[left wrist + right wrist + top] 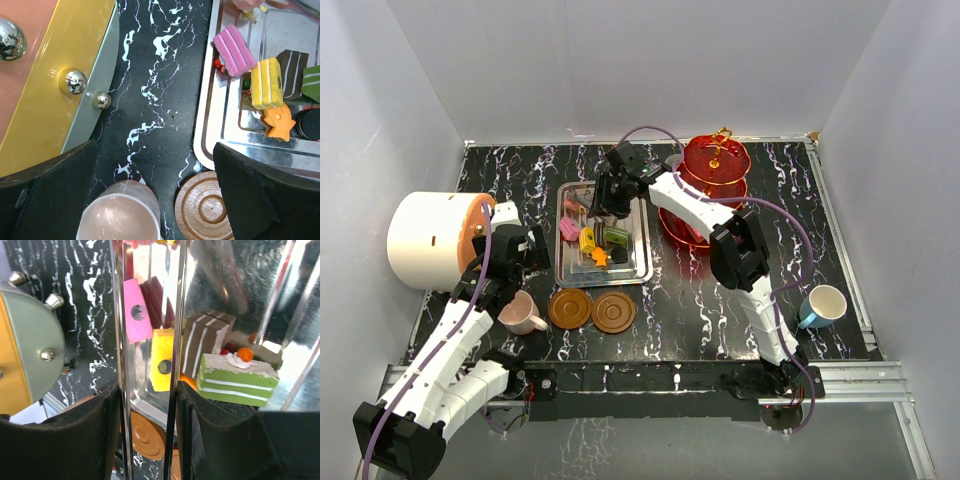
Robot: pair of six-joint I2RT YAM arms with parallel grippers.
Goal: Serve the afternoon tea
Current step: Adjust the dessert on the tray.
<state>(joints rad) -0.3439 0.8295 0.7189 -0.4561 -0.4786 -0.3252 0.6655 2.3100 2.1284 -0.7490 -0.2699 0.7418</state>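
Right hand (147,405) is over the far end of the tray (638,270), fingers set narrow with bright steel edges running up between them. Those are the arms of the steel tongs it's holding. Left hand (155,165) is spread wide and empty, hanging over the pink cup (120,212), which sits on the bench (720,310) near left, just left of the two saucers (570,308) and not on one. Sweets (592,240) are all bunched in the tray mid-bench. Stand (715,158) is far right, partly under the right forearm, and I see no sweets on the tiers that show. Blue cup (823,303) is near right, well apart from the saucers. My read is that the step in hand is the right hand picking a sweet for the stand. To do it well I'd keep hold of the tongs and bring their tips over one piece, closing across its short sides. The green cake (240,377) sits tight against the brown cake (202,340), so I'd come straight down and not drag the neighbour. I'd lift above the tray rim before swinging right, and keep the forearm and cable off the stand's stem. I'd hold the left hand where it is until the right is clear, since the two are close across the tray's left edge.
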